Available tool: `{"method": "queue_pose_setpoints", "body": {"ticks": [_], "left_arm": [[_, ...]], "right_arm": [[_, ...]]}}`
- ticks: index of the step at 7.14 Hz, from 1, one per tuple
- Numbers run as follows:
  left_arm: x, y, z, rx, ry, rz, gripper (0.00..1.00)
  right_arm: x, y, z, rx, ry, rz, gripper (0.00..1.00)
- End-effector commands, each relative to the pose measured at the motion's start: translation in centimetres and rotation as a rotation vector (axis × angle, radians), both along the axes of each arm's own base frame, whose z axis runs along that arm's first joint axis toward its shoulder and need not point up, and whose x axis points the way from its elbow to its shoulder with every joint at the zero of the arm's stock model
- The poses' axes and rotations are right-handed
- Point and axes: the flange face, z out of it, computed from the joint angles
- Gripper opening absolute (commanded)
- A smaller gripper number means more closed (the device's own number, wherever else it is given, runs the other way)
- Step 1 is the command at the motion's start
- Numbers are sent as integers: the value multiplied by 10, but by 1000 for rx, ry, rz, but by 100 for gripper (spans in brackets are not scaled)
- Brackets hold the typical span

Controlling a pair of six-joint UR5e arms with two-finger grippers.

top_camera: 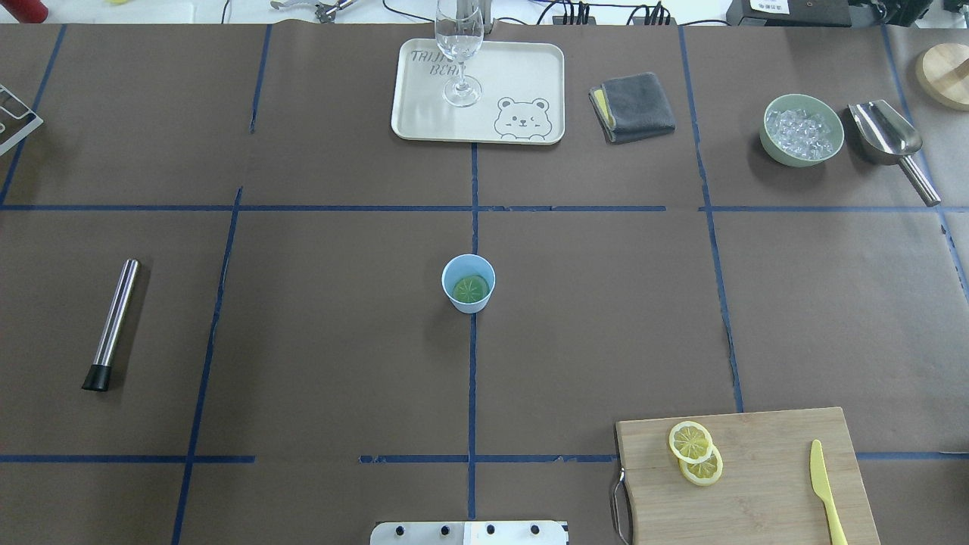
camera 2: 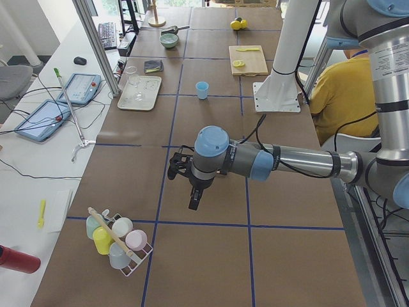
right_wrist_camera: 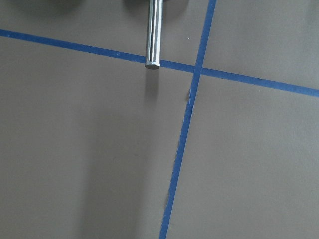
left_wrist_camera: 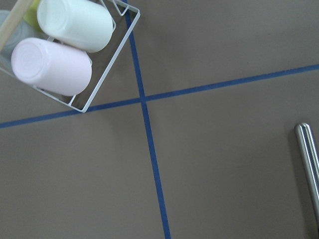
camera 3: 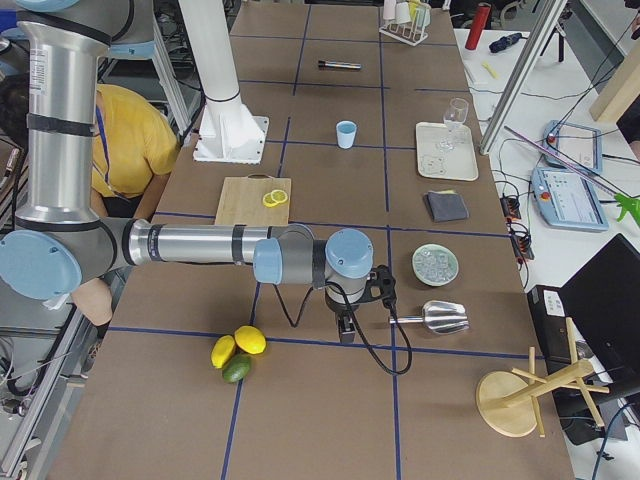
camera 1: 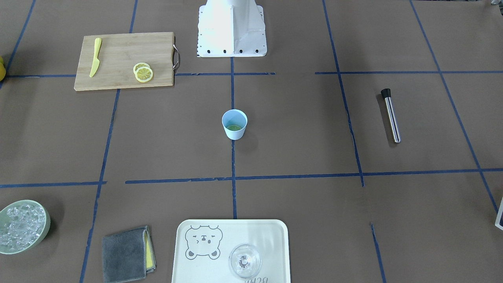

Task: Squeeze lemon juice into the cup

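The light-blue cup stands upright at the table's middle, on a tape line. A round greenish-yellow slice lies flat inside it. Two overlapping lemon slices rest on the wooden cutting board near the robot's right. Both arms are far from the cup. The left gripper hangs over bare table at the left end, the right gripper over the right end beside a metal scoop. Only the side views show them, and both are open.
A yellow knife lies on the board. A steel muddler lies at the left. At the far edge are a tray with a clear glass, a grey cloth, an ice bowl and a scoop. A cup rack stands near the left gripper.
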Motion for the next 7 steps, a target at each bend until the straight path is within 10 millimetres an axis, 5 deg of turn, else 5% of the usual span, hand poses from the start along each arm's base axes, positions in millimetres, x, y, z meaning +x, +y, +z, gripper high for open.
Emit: {"method": "queue_pose_setpoints", "body": {"ticks": [1, 2, 3, 5, 7], "left_arm": [[0, 16, 22, -35, 2, 5, 100], [21, 2, 51, -88, -5, 60, 100], [47, -15, 38, -91, -15, 122, 100], [49, -18, 2, -224, -24, 125, 100], [47, -17, 10, -276, -24, 121, 100]], "right_arm": [[-1, -2, 1, -8, -4, 2, 100], [-1, -3, 0, -2, -3, 2, 100], [-2, -4, 1, -7, 2, 2, 100], [-6, -6, 15, -35, 3, -7, 100], [-8, -13, 17, -35, 3, -12, 100]]}}
